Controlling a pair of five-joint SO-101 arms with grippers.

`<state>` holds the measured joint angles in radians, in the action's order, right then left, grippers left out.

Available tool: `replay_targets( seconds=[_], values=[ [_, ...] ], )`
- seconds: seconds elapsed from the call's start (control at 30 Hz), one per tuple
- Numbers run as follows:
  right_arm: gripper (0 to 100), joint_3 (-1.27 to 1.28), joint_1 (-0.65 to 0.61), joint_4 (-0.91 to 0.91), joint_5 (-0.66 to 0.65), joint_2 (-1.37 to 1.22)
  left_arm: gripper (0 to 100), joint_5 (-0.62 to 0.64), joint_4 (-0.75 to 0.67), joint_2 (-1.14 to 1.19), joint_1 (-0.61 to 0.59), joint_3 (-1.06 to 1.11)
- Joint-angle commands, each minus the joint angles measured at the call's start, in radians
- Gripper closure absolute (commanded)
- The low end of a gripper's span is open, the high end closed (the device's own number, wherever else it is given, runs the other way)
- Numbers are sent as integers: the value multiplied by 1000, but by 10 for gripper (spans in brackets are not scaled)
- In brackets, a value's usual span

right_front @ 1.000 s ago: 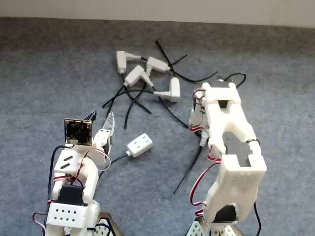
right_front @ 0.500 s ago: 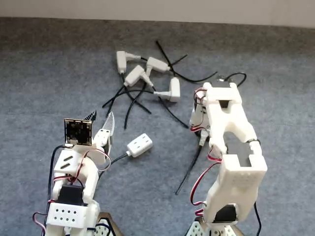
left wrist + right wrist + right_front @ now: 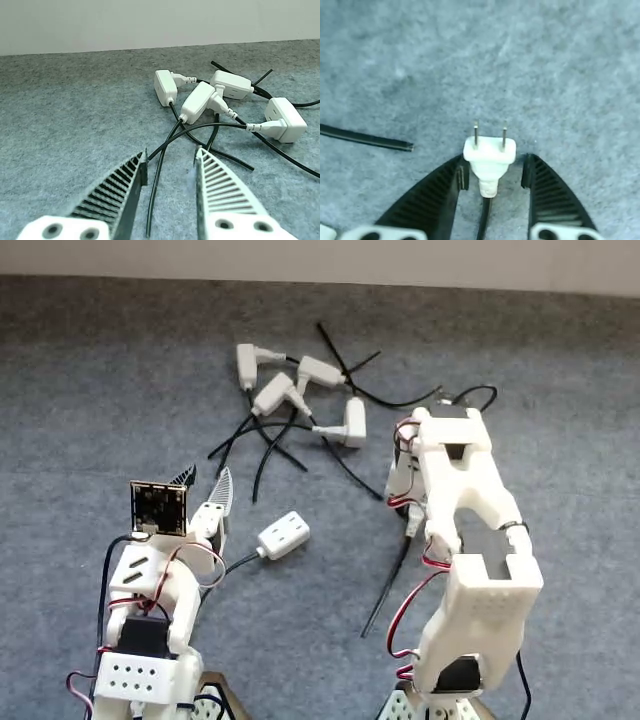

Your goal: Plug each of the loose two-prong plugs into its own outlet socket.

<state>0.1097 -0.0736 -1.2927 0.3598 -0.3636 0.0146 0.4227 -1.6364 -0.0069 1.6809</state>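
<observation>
Here, the right gripper (image 3: 494,164) stands open low over the grey carpet (image 3: 100,390), its black fingers (image 3: 445,187) spread to either side of a white plug (image 3: 489,151). The plug lies flat between them with its left side against the left finger and a narrow gap only on the right. Its two prongs point away from the gripper, and its black cord runs back between the fingers. A black cord end (image 3: 367,139) lies on the carpet near the plug, apart from it.

In the high view the right arm (image 3: 470,500) is folded forward on the right side of the table, and a black cable (image 3: 385,585) runs out from beneath it toward the near edge.

The left gripper (image 3: 171,161) is open too and holds nothing; a thin black cord passes on the carpet under the gap between its tips. Ahead of it, well apart, lies a cluster of four white sockets — one (image 3: 165,86) at the far left of the group, one (image 3: 197,101) just beside it and tilted, one (image 3: 231,84) behind, and one (image 3: 286,119) at the right. Their black cords cross one another on the carpet.

A fifth socket (image 3: 283,534) lies alone near the left gripper, on the side toward the right arm — its cord leads back toward the left arm's base.
</observation>
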Motion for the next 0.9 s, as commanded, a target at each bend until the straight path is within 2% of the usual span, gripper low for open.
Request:
replay_targets(
  seconds=[0.0, 0.43, 0.6, 0.8, 0.87],
  values=[
    [808, -24, 5, 10, -66, 7, 842, 0, 3, -13, 8, 22],
    [809, -19, -44, 54, -86, 5, 842, 0, 3, -13, 8, 22],
    [872, -19, -54, 58, -84, 7, 842, 0, 3, -13, 8, 22],
    [875, -18, -51, 50, -89, 5, 842, 0, 3, -13, 8, 22],
    [878, -18, -51, 48, -135, 5, 842, 0, 3, -13, 8, 22]
  ],
)
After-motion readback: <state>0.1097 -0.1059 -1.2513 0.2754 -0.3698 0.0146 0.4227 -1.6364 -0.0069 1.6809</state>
